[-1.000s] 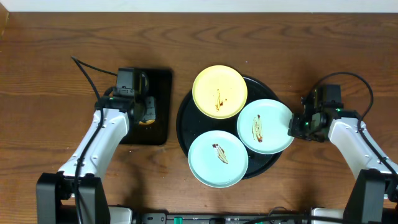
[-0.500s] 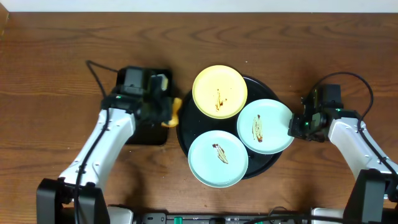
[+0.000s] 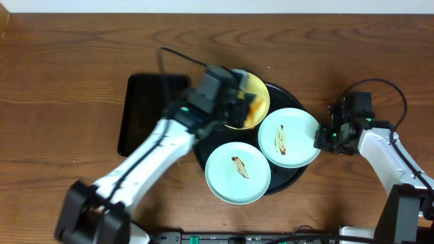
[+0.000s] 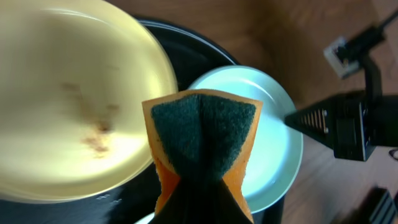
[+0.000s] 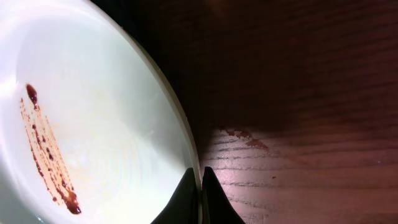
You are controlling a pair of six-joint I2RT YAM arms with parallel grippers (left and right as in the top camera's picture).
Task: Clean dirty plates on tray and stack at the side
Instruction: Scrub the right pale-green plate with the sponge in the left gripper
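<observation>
Overhead, 3 brown-smeared plates sit on the round black tray (image 3: 293, 175): the yellow plate (image 3: 261, 93) far, the right mint plate (image 3: 288, 137) and the near mint plate (image 3: 237, 173). The left tool (image 3: 234, 102), clamped on a folded sponge (image 4: 202, 134), hangs over the yellow plate. The right tool (image 5: 200, 183) pinches the right mint plate's rim. A rectangular tray (image 3: 146, 115) lies on the table (image 3: 68, 68) at left.

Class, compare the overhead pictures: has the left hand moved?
Yes. The left hand, gripping the sponge, went right from the rectangular tray to the yellow plate.
</observation>
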